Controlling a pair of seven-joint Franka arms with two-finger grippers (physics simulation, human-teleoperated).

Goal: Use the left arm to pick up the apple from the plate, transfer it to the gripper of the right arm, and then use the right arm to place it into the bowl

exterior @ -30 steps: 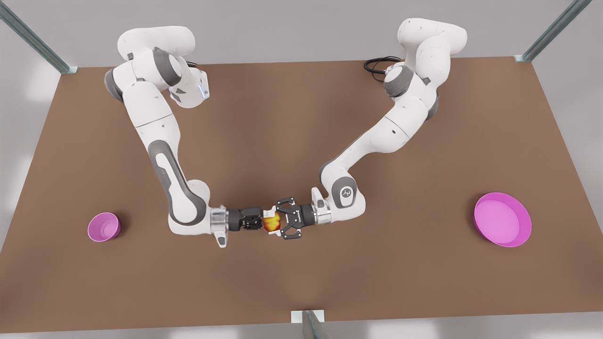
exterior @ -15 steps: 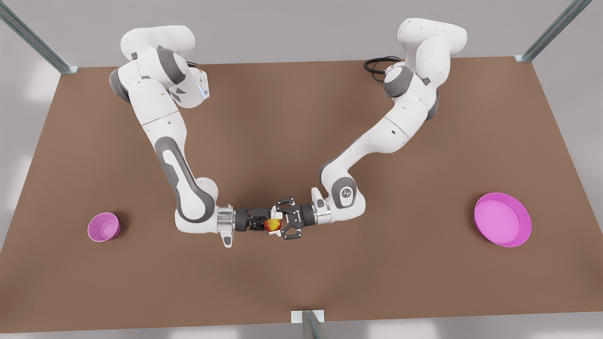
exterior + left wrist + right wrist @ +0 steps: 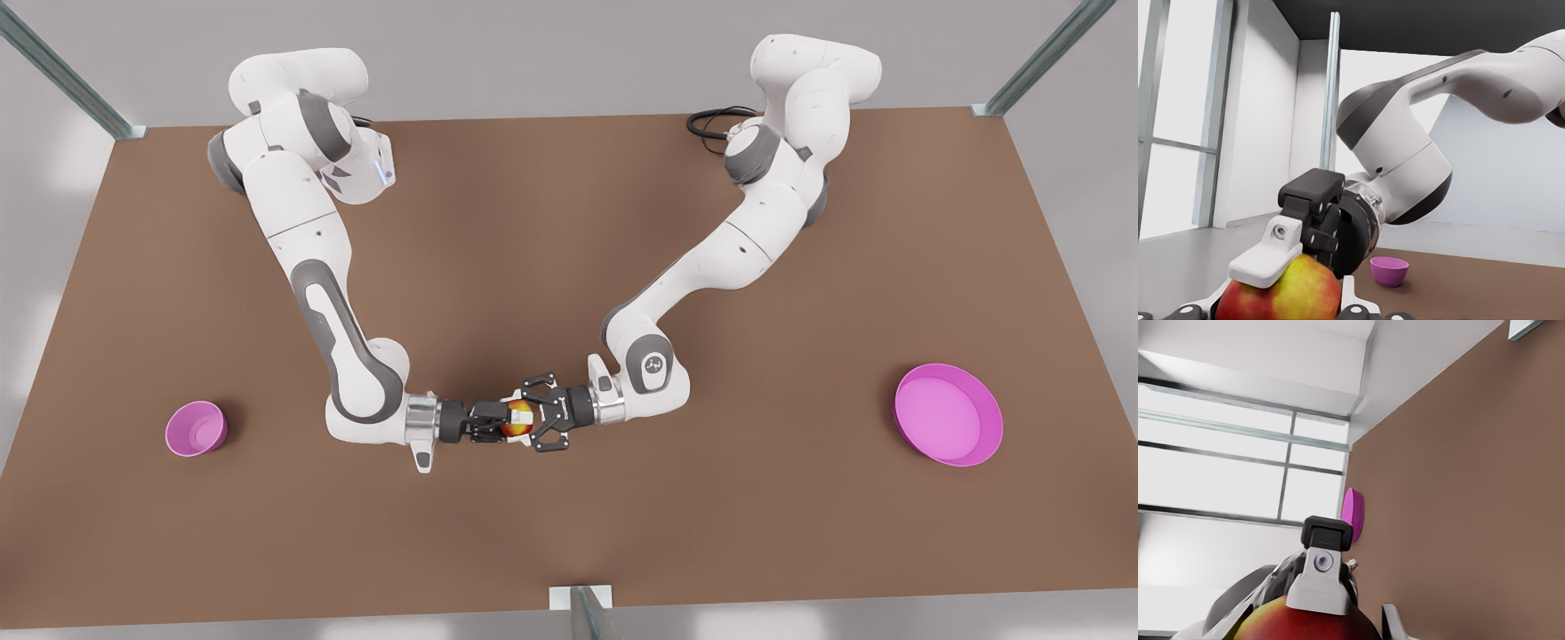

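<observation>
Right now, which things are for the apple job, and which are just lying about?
For the job: apple, between the left gripper and right gripper; bowl; plate.
Just lying about: black cable at the table's far edge; metal posts at its corners.

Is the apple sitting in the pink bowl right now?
No, the apple is held in mid-air between the left gripper and right gripper, far from the bowl.

Between the meeting fingers of the left gripper [image 3: 526, 419] and right gripper [image 3: 505, 420], the apple [image 3: 515, 420] fills the gap. Bare table [image 3: 569, 533] lies all around; bowl [image 3: 196, 428] and plate [image 3: 948, 414] stand well apart.
</observation>
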